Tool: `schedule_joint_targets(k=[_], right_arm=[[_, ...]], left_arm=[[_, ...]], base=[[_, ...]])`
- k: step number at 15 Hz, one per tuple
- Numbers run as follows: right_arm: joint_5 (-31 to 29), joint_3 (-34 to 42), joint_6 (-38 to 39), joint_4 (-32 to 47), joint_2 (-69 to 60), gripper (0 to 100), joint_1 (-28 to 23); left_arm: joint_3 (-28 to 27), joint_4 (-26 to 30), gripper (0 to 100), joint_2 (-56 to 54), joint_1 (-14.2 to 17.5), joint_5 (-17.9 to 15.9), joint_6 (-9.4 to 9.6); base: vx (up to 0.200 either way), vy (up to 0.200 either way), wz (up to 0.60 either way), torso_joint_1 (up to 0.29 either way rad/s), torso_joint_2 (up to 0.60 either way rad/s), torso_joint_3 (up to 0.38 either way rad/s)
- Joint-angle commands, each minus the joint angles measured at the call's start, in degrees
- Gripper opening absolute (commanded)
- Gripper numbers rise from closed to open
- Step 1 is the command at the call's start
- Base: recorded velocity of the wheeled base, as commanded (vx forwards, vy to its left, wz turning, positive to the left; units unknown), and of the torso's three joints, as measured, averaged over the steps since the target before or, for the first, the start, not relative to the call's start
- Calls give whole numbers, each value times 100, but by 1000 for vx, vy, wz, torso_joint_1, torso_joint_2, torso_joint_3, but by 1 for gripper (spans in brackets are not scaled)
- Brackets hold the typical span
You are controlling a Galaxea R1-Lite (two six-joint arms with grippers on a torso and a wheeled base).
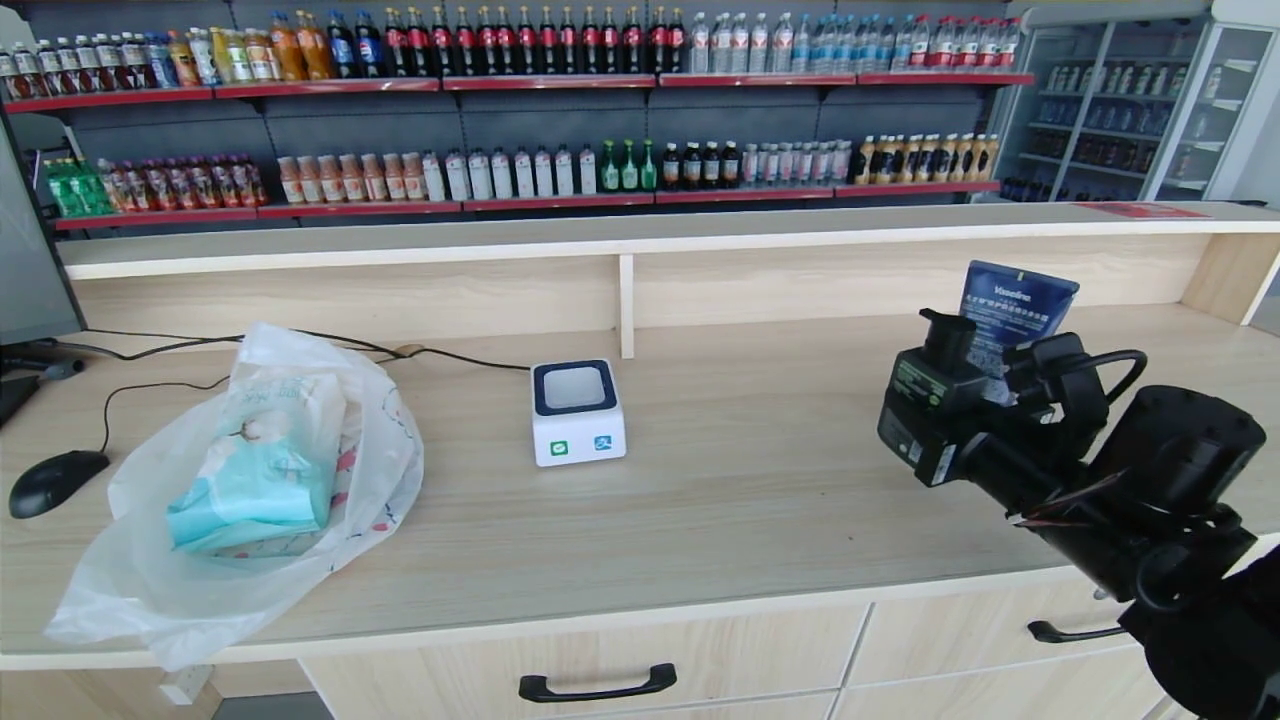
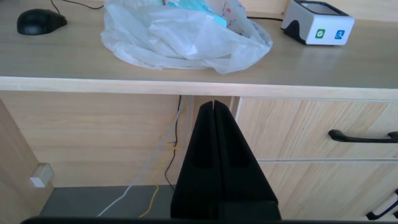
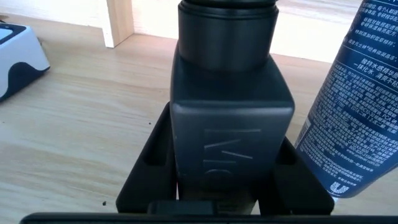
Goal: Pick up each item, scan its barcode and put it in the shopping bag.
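Observation:
My right gripper [image 1: 938,415] is over the right part of the counter [image 1: 760,500], shut on a black square bottle [image 3: 231,134] with a round cap [image 1: 946,335]; its jaws press the bottle's two sides. Just beside the bottle stands a dark blue tube [image 1: 1015,305], [image 3: 354,106], on its cap. The white shopping bag [image 1: 250,490] lies at the counter's left with a teal packet [image 1: 255,490] inside. A white barcode scanner [image 1: 577,410] sits mid-counter. My left gripper [image 2: 214,118] hangs shut in front of the counter's front edge, facing the bag [image 2: 186,37].
A black mouse [image 1: 55,482] and its cable lie left of the bag, beside a monitor edge [image 1: 30,260]. A raised wooden ledge [image 1: 640,240] runs behind the counter. Drawers with black handles [image 1: 597,688] sit below. Bare counter lies between scanner and right gripper.

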Motion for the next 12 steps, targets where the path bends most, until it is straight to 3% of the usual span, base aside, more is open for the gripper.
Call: schedule_joint_targets(k=[1,6,9,12], right_arm=[[2,207,27,-30,-428,0,165],[28,629,273,-74,-973,0,543],[37,655,555,-83,-1148,0,1000],[160,646,1135,-74,-1342,0,1809]], left_arm=[[2,0,0,-2,0,0,-2],[2,0,0,-2,0,0,-2],[2,0,0,-2,0,0,-2],[2,0,0,-2,0,0,-2]], base=[[0,0,0,0,0,0],[0,0,0,0,0,0],[0,0,0,0,0,0],[0,0,0,0,0,0]])
